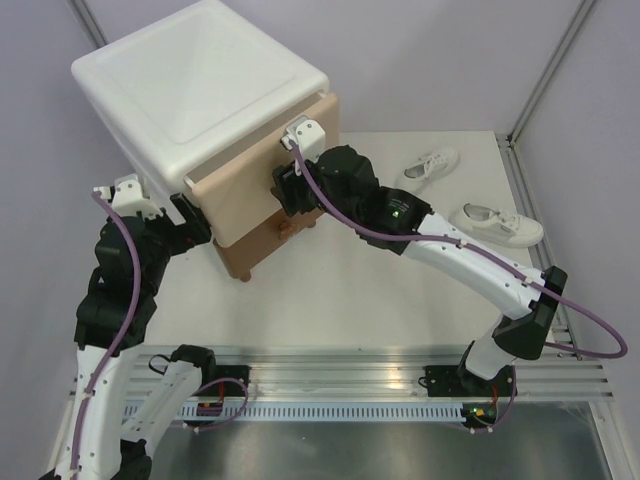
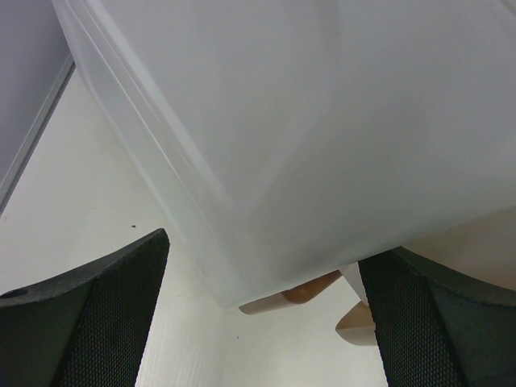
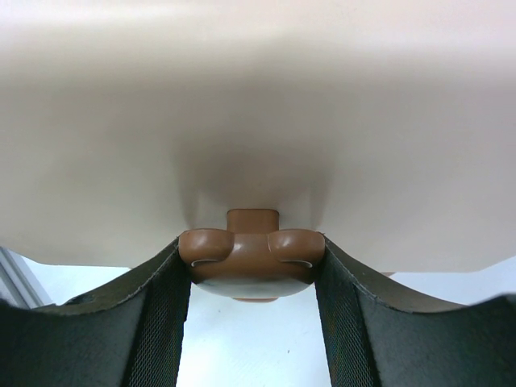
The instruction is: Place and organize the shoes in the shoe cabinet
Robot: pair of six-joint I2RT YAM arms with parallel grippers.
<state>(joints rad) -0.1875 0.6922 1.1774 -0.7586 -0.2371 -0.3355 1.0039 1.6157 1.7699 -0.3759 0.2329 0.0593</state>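
My left arm [image 1: 110, 300] stands folded at the near left, jaws apart astride the shoe cabinet's [image 1: 200, 80] side corner. My right arm [image 1: 470, 260] stretches far-left, jaws clamped on the upper drawer's [image 1: 250, 170] brown knob [image 3: 251, 260]. Two white sneakers [image 1: 430, 165] lie on the worktop [image 1: 380, 300] beyond, right of the cabinet.

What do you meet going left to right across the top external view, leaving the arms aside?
shoe cabinet → farther white sneaker → nearer white sneaker
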